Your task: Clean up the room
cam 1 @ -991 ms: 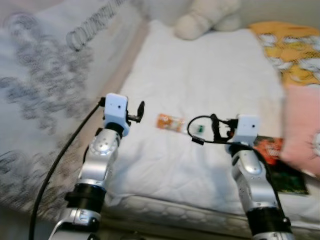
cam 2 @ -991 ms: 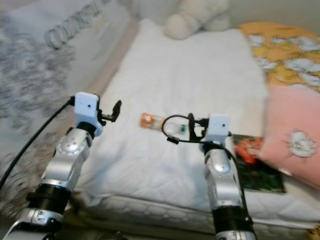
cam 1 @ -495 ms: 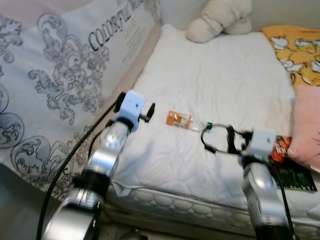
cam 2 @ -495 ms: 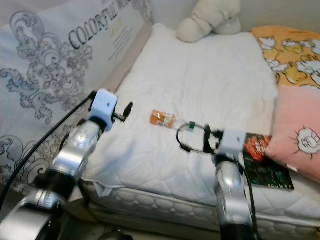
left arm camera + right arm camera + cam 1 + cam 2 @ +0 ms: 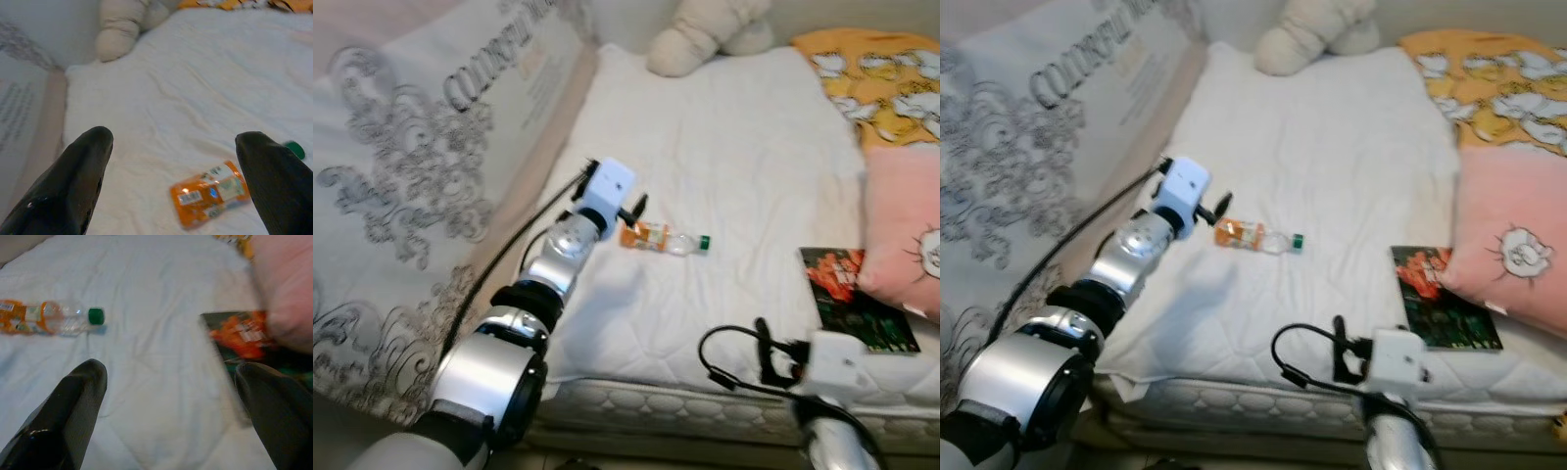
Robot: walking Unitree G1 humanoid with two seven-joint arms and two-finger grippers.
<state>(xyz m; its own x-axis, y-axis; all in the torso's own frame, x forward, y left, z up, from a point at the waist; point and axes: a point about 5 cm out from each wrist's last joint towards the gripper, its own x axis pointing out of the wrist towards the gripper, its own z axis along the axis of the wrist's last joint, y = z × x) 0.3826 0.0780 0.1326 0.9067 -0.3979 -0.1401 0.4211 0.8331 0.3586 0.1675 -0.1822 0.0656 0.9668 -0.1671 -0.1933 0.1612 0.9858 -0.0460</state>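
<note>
1. A clear plastic bottle [image 5: 663, 238] with an orange label and green cap is laid on its side on the white mattress.
2. A dark book [image 5: 857, 311] is lain flat, partly tucked under the pink pillow.

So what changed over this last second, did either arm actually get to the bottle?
The left gripper reached forward over the bed and now hovers open just short of the bottle, not yet holding it. The right gripper drew back toward the near mattress edge, also open. The camera shifted too. The bottle, the book, the pink pillow and the plush toy lie where they were.
</note>
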